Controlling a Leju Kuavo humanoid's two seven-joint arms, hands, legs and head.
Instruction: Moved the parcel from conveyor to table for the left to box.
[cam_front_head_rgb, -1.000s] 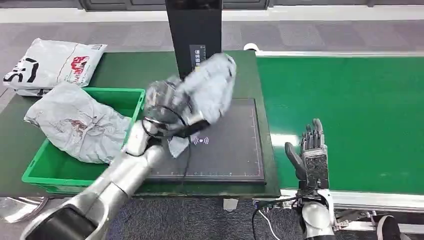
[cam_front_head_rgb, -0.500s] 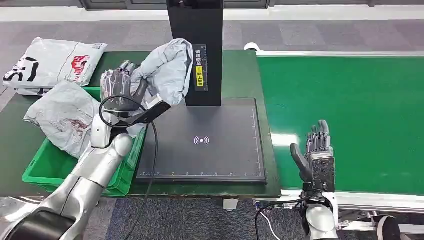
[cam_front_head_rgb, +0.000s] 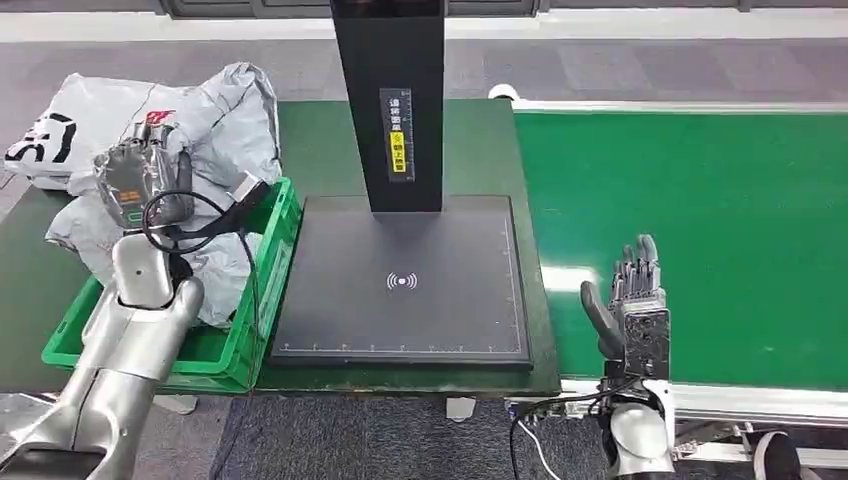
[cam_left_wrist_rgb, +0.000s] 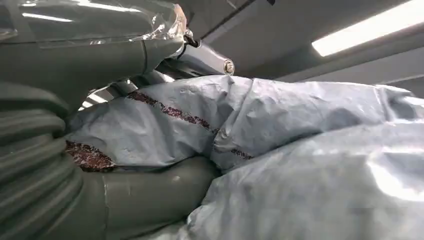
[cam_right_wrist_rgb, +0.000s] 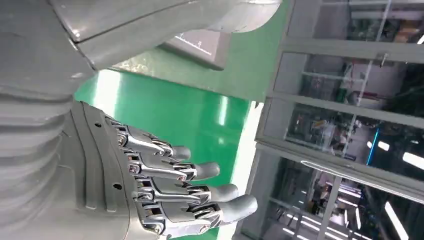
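We are seeing one green conveyor belt (cam_front_head_rgb: 700, 230) on the right and one dark green table (cam_front_head_rgb: 480, 150) on the left, with one black scanner pad (cam_front_head_rgb: 420, 320) lying on the table and one black post (cam_front_head_rgb: 390, 90) rising from the pad's far edge. We are counting one green crate (cam_front_head_rgb: 270, 290) at the pad's left side and three soft bags in all: one white printed bag (cam_front_head_rgb: 60, 130) lying on the table's far left corner, one crumpled grey bag (cam_front_head_rgb: 90, 225) resting in the crate and spilling over its left rim, and one grey parcel (cam_front_head_rgb: 225, 120), the task's thing. The parcel is hanging above the crate's far end, off the conveyor and clear of the pad. The left hand (cam_front_head_rgb: 140, 180) is gripping the parcel from the near side, so the parcel is bulging up and beyond the hand; in the left wrist view the parcel (cam_left_wrist_rgb: 280, 130) is pressing against the thick grey thumb (cam_left_wrist_rgb: 145, 187). The right hand (cam_front_head_rgb: 630, 300) is standing upright at the conveyor's near edge, holding nothing, with its fingers (cam_right_wrist_rgb: 200, 195) straight and a little apart.
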